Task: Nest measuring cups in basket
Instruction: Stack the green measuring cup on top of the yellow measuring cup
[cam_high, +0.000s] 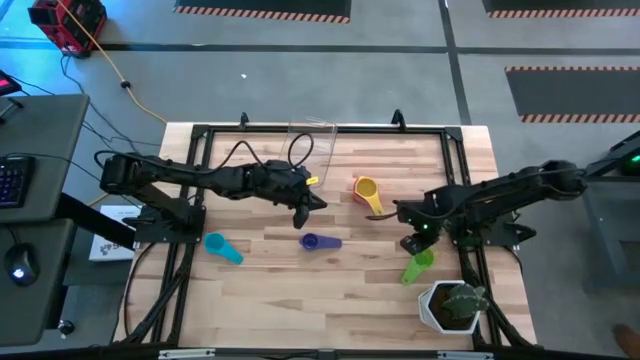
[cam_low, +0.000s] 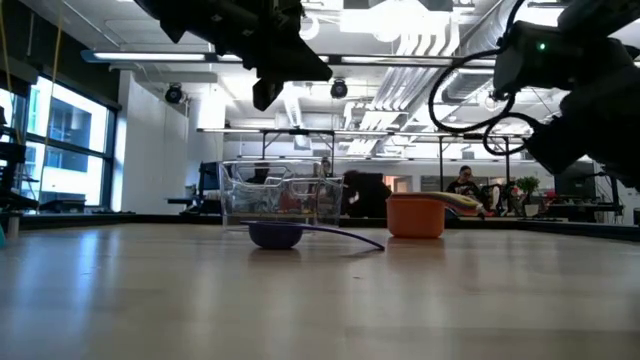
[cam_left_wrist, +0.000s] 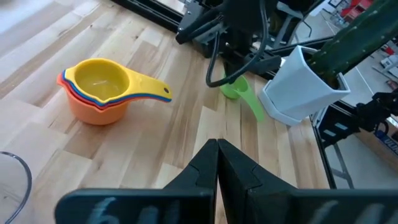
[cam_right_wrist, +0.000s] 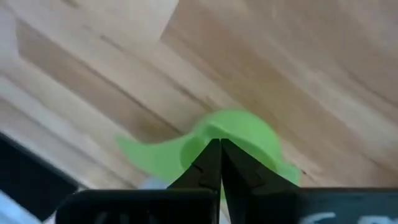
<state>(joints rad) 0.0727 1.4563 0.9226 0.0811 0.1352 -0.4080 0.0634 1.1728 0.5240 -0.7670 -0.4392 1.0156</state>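
High view: the basket (cam_high: 312, 140) sits at the table's far edge, the left gripper (cam_high: 300, 213) hangs closed and empty above the purple cup (cam_high: 311, 241), and the right gripper (cam_high: 411, 243) is beside the green cup (cam_high: 420, 262); right wrist view: fingers (cam_right_wrist: 208, 163) pressed together over that cup's rim, grip uncertain.

A light wooden bench (cam_high: 330, 290) of pale planks sits inside a black metal frame (cam_high: 190, 180). A white pot (cam_high: 440, 310) holding a small green plant (cam_high: 466, 300) stands at one corner of the bench. Beside the bench is a grey desk (cam_high: 40, 200) with a keyboard (cam_high: 12, 180) and mouse (cam_high: 18, 266). A red machine (cam_high: 68, 22) sits on the grey floor (cam_high: 300, 70), trailing a yellow cable (cam_high: 105, 55).
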